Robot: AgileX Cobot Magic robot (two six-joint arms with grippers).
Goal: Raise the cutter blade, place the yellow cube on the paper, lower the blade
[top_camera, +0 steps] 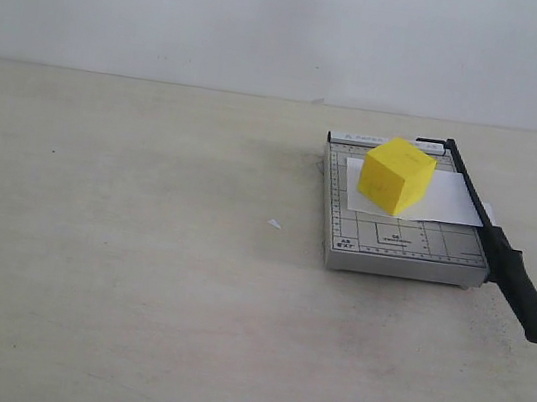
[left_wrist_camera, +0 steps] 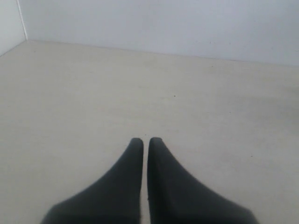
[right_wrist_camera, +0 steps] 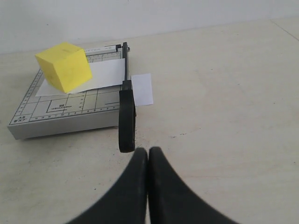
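Observation:
The yellow cube (top_camera: 397,175) (right_wrist_camera: 64,66) rests on the white paper (top_camera: 441,197) (right_wrist_camera: 105,74), which lies on the grey gridded cutter board (top_camera: 398,246) (right_wrist_camera: 60,112). The cutter blade (top_camera: 503,256) (right_wrist_camera: 126,112) lies down along the board's right edge, across the paper, its thick black handle sticking out past the front. My right gripper (right_wrist_camera: 148,150) is shut and empty, just short of the handle's end. Over bare table my left gripper (left_wrist_camera: 145,140) is shut and empty too. Neither gripper shows in the exterior view.
A small white scrap (top_camera: 273,223) lies on the beige table (top_camera: 117,269) left of the board. A strip of paper (right_wrist_camera: 142,88) sticks out beyond the blade. A white wall (top_camera: 275,20) backs the table.

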